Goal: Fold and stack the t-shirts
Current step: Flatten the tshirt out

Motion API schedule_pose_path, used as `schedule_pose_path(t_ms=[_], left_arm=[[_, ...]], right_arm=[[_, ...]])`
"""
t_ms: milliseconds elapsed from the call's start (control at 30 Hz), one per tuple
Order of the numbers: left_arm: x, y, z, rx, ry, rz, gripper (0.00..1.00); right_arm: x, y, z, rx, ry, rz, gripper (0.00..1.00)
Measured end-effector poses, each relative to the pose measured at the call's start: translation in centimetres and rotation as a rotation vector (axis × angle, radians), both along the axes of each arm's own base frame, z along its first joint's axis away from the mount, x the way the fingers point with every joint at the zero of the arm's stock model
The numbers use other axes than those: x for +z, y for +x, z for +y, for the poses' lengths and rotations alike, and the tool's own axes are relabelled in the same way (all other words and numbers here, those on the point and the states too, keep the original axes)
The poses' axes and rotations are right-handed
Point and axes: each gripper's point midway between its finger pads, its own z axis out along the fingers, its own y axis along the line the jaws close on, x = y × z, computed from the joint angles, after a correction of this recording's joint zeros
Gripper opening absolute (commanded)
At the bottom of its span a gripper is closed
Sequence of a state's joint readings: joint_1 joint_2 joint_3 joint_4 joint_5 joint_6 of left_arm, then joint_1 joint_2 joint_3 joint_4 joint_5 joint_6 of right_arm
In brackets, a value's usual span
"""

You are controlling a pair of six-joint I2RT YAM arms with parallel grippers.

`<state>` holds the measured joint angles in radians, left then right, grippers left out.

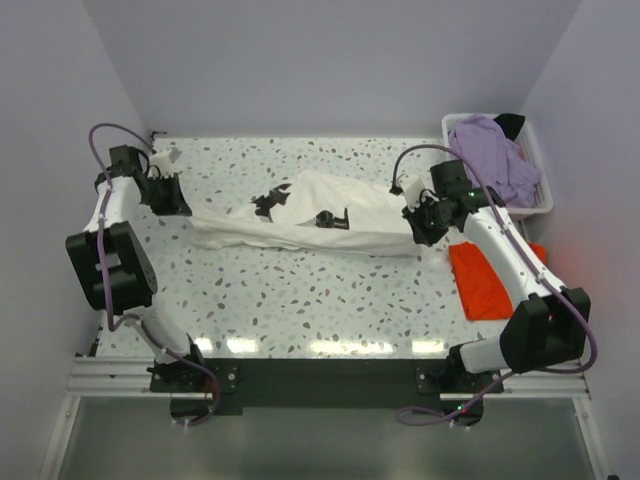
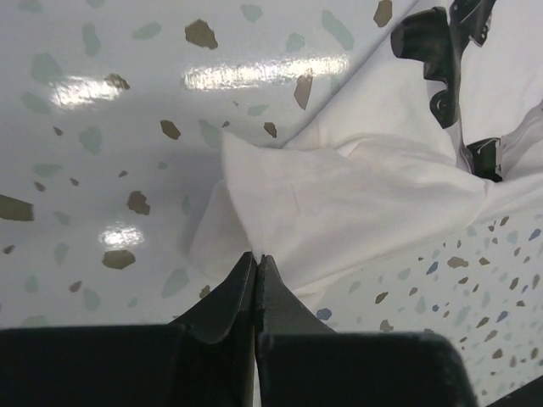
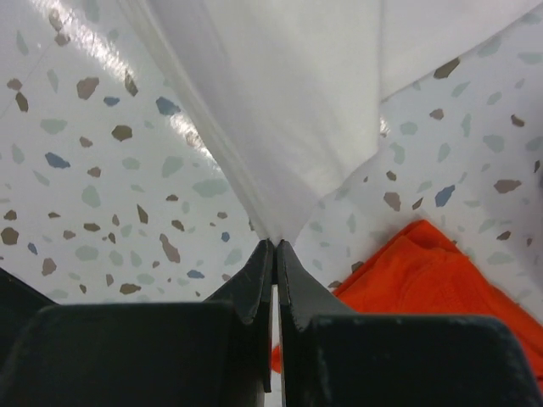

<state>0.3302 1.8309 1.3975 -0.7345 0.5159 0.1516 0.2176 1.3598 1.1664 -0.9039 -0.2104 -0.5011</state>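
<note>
Top external view: we are holding the white shirt (image 1: 370, 215) mid-frame by both ends. Our left gripper (image 2: 256, 257) and right gripper (image 3: 276, 243) are each pinching its cloth, jaws fully closed.

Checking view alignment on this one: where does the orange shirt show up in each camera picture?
Top camera: the orange shirt lies flat at the right side, in the middle of the picture's height.
Left wrist: not in it.
Right wrist: lower right corner, partly cut off by the edge.
Shared landmark: the white shirt, visible in all three views.
</note>
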Motion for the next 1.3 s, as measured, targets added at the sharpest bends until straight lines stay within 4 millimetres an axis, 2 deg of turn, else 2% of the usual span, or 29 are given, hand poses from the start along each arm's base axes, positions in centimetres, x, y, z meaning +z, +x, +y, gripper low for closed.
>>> schedule_pose_path(t_ms=[167,267,333,400,433,533,633,700,800,867,967,1133,1233,1300], left_arm=[[4.6,1.3,1.0,-0.094,0.098,-0.172,0.00],[7.4,3.2,1.4,-0.115,0.124,-0.262,0.00],[9.8,4.8,1.8,-0.121,0.145,-0.331,0.00],[13.8,7.1,2.4,-0.128,0.180,-0.455,0.00],[14.9,7.6,2.5,-0.130,0.191,-0.489,0.00],[20.1,9.4,2.6,-0.143,0.223,-0.642,0.00],[25.1,10.2,2.5,-0.147,0.243,-0.802,0.00],[27.5,9.9,2.6,-0.138,0.246,-0.885,0.00],[30.9,7.0,3.0,-0.098,0.240,-1.004,0.00],[33.3,4.4,3.3,-0.075,0.260,-1.083,0.00],[38.0,-0.2,3.0,-0.055,0.322,-1.232,0.00],[44.9,-8.2,-0.1,-0.057,0.465,-1.483,0.00],[48.0,-11.9,-1.6,-0.032,0.548,-1.591,0.00],[50.2,-14.1,-2.2,0.004,0.606,-1.658,0.00]], right_arm=[[1.4,4.8,1.4,-0.010,0.027,-0.024,0.00],[2.6,7.9,2.1,-0.023,0.041,-0.057,0.00],[4.1,10.0,2.4,-0.034,0.049,-0.102,0.00],[6.5,12.8,2.6,-0.055,0.055,-0.183,0.00],[8.0,14.0,2.6,-0.067,0.061,-0.233,0.00],[13.1,16.9,1.9,-0.122,0.070,-0.382,0.00],[18.6,18.5,1.0,-0.182,0.086,-0.545,0.00],[21.4,18.6,0.4,-0.215,0.096,-0.628,0.00],[25.4,17.2,-0.6,-0.265,0.114,-0.738,0.00],[28.5,15.3,-1.3,-0.296,0.137,-0.824,0.00],[33.7,10.8,-2.7,-0.335,0.182,-0.977,0.00],[41.7,2.3,-5.2,-0.391,0.259,-1.235,0.00],[45.4,-2.3,-6.6,-0.420,0.300,-1.371,0.00],[46.9,-4.5,-7.1,-0.429,0.320,-1.433,0.00]])
